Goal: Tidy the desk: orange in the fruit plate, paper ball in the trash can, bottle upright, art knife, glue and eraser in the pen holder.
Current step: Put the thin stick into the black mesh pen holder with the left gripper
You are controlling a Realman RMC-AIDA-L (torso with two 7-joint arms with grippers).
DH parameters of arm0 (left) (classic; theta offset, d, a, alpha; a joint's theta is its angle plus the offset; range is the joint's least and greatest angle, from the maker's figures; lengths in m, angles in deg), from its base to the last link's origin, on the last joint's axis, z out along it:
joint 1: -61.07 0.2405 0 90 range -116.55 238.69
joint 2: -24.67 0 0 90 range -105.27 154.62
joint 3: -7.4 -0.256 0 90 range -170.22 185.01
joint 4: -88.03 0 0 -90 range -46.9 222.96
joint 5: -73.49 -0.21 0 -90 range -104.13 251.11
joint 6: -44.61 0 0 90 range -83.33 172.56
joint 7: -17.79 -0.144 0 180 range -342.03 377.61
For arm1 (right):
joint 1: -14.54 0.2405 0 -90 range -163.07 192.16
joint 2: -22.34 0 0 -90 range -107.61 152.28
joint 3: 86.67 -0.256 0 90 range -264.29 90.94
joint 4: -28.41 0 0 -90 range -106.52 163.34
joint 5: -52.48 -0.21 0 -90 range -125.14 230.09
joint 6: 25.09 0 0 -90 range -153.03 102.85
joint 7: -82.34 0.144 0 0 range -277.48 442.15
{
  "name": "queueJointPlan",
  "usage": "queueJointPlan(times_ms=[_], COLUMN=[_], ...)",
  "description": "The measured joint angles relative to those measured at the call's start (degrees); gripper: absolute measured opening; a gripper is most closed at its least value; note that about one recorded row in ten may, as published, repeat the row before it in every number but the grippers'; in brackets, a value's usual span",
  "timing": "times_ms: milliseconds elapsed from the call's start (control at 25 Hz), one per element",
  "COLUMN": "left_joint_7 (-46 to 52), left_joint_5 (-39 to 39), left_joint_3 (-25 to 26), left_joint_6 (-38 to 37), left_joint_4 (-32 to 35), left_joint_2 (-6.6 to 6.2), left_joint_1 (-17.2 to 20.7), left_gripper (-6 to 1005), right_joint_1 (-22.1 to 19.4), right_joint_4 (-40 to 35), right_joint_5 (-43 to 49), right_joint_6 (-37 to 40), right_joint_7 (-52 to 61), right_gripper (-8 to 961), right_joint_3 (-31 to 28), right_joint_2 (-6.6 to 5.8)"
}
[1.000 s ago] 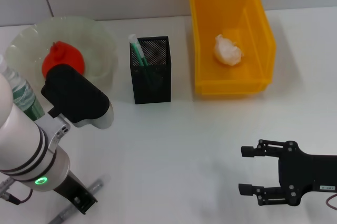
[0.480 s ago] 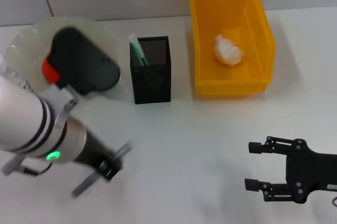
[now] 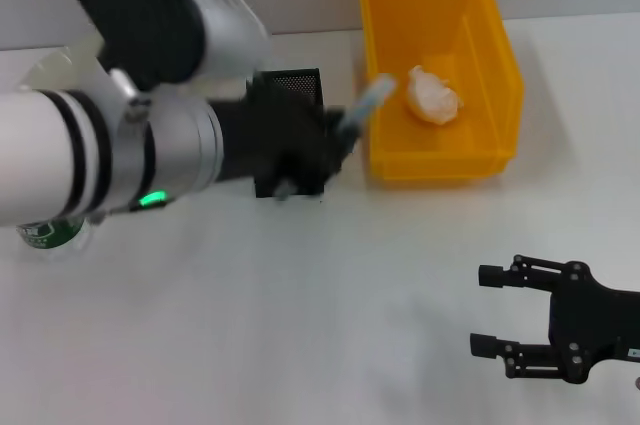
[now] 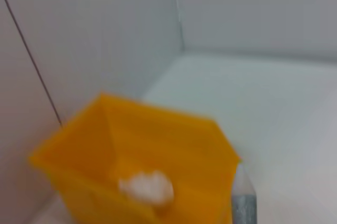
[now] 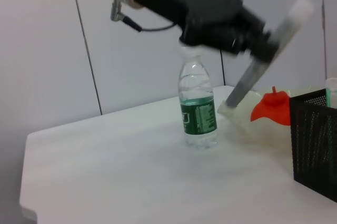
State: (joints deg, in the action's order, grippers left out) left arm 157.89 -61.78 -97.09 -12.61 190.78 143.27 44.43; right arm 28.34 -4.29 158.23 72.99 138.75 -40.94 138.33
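L gripper (image 3: 335, 140) pinching grey art knife (image 5: 266, 58), up over pen holder (image 3: 300, 85).
Trash can (image 3: 440, 75) just beside knife tip, paper ball (image 3: 433, 95) inside; bottle (image 5: 198, 105) upright behind arm, orange (image 5: 271, 109) in fruit plate (image 5: 243, 113). R gripper (image 3: 495, 310) spread wide, empty, low near table edge, well apart from the rest.

No text can be read; the bottle (image 5: 198, 109) label's print is illegible.

The left gripper (image 3: 335, 140) is raised, its arm reaching across. The right gripper (image 3: 492, 310) hovers low, fingers spread
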Motion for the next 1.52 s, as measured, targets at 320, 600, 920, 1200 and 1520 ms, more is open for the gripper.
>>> queueJointPlan(times_ms=[320,600,920,1200,1520], left_joint_7=[-25.52,-57.20,-86.95,-98.40,-99.30], left_joint_5=[24.03,56.94,85.05,95.57,96.58], left_joint_3=[1.81,2.97,1.99,1.61,2.42], left_joint_6=[15.36,19.07,18.49,18.85,19.17], left_joint_4=[-4.81,-24.06,-41.98,-53.75,-56.70], left_joint_2=[-0.08,0.33,0.50,0.58,0.58], left_joint_1=[5.52,0.52,-5.79,-11.20,-11.61], left_gripper=[150,147,147,148,146], right_joint_1=[-0.21,0.22,0.42,0.64,1.12], right_joint_4=[0.04,0.16,0.26,0.27,0.26], right_joint_5=[0.02,0.09,0.17,0.10,0.29], right_joint_6=[0.61,0.72,0.42,0.29,0.27], right_joint_7=[0.31,0.34,0.44,1.14,1.32], right_gripper=[777,777,777,777,777], right_joint_3=[-1.31,-1.49,-1.53,-1.53,-1.52], right_joint_2=[0.18,0.36,0.58,0.65,0.65])
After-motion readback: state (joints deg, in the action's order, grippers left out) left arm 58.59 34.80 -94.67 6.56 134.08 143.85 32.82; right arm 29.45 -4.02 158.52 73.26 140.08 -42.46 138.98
